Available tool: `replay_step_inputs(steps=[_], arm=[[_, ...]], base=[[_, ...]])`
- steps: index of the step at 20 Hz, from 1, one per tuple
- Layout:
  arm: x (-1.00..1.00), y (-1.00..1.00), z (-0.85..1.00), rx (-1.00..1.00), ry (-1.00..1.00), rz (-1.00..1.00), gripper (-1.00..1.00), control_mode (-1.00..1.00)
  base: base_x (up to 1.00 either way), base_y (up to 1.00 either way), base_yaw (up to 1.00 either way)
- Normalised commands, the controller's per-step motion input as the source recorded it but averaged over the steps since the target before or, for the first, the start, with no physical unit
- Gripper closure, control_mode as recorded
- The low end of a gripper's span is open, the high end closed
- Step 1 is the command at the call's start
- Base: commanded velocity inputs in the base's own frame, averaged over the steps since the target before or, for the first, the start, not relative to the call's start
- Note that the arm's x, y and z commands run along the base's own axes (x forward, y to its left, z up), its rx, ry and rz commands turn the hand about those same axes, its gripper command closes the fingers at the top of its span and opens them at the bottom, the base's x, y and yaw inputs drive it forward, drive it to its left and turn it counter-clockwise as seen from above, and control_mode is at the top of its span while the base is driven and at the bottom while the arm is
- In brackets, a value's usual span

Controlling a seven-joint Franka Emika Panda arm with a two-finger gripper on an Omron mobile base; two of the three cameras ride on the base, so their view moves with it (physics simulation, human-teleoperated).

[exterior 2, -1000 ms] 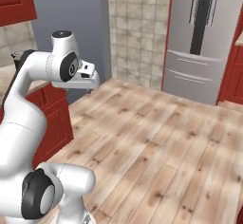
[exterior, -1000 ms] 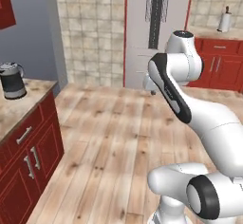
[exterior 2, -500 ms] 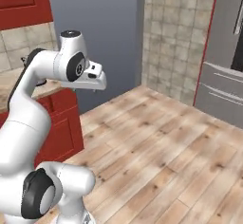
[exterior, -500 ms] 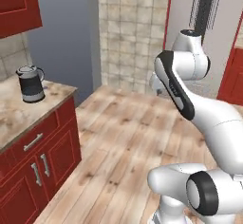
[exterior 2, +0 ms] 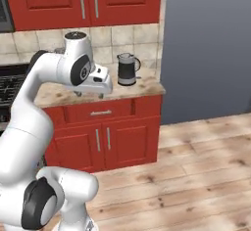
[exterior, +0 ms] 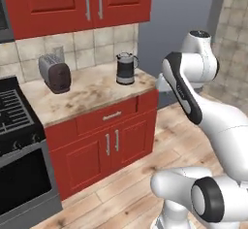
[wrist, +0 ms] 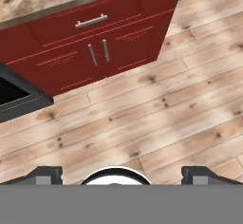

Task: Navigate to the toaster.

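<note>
1. Left base view: the toaster sits on the desk at 10 o'clock, against the tiled wall, with the kettle well apart toward 12 o'clock and the stove at 9 o'clock. A second ago this camera faced the fridge across open floor, so the base has swung round and the whole picture has shifted; the things themselves have not moved. The toaster has now come into sight, so I judge the drive well advanced but not finished.

2. Right base view: the claw hangs before the desk at 10 o'clock, the kettle just beside it toward 1 o'clock. Its fingers are too small here to tell how far apart they stand.

3. Hand view: the tips sit wide apart at 6 o'clock, holding nothing, over the plank floor; the red cabinet lies at 12 o'clock.
</note>
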Motion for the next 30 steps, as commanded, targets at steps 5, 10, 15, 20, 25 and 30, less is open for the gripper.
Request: replay_step_inputs(steps=[5,10,15,20,25,30], arm=[[0.0,0.0,0.0,0.0,0.0,0.0,-1.0,1.0],[0.0,0.0,0.0,0.0,0.0,0.0,-1.0,1.0],[0.0,0.0,0.0,0.0,0.0,0.0,-1.0,1.0],[0.0,0.0,0.0,0.0,0.0,0.0,-1.0,1.0],[0.0,0.0,0.0,0.0,0.0,0.0,-1.0,1.0],[0.0,0.0,0.0,0.0,0.0,0.0,-1.0,1.0]], base=[[0.76,0.0,0.75],[1.0,0.0,0.5],[1.0,0.0,0.21],[0.97,0.0,0.12],[0.93,0.0,0.04],[0.67,0.0,0.02]])
